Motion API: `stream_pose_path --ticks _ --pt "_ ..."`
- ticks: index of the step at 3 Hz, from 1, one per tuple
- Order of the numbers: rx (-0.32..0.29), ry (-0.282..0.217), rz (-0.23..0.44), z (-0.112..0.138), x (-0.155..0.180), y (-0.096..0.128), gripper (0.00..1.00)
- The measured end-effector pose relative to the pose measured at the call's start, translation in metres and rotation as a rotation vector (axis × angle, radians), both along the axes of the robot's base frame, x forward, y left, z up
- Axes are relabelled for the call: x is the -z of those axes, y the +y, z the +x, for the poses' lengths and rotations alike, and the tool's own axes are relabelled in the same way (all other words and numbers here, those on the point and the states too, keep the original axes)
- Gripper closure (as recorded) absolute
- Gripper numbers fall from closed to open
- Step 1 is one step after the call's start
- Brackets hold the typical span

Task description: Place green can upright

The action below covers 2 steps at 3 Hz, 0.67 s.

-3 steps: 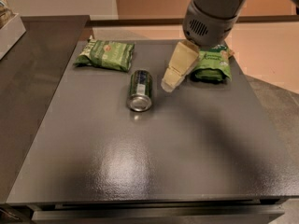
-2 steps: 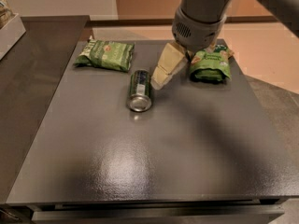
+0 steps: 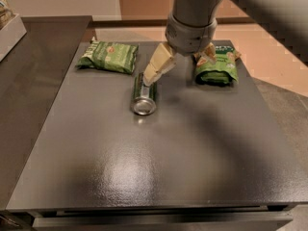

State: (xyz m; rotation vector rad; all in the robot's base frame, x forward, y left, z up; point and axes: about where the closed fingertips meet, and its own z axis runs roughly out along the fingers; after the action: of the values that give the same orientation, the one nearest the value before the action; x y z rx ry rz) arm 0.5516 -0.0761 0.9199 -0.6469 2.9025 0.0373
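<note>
The green can (image 3: 144, 94) lies on its side on the dark table (image 3: 144, 167), left of the table's middle, with a silver end facing the camera. My gripper (image 3: 177, 70) hangs from the grey arm just behind and to the right of the can. It is open and empty. One cream finger (image 3: 157, 65) slants down to the can's far end, and its tip is at or just above the can. The other finger (image 3: 208, 55) shows partly over the right snack bag.
A flat green snack bag (image 3: 108, 57) lies at the back left of the table. Another green bag (image 3: 216, 67) lies at the back right, partly behind the gripper. A white bin edge (image 3: 10, 32) stands on the counter at the far left.
The gripper has moved left and down towards the can's far end. The can and the bags have not moved.
</note>
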Motion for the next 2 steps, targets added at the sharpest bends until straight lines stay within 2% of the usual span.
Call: stream_pose_path --ticks 1,2 --pt "0.067 0.020 -0.002 0.009 0.004 0.009 0.00" --pt "0.105 0.009 0.009 0.019 0.007 0.020 0.00"
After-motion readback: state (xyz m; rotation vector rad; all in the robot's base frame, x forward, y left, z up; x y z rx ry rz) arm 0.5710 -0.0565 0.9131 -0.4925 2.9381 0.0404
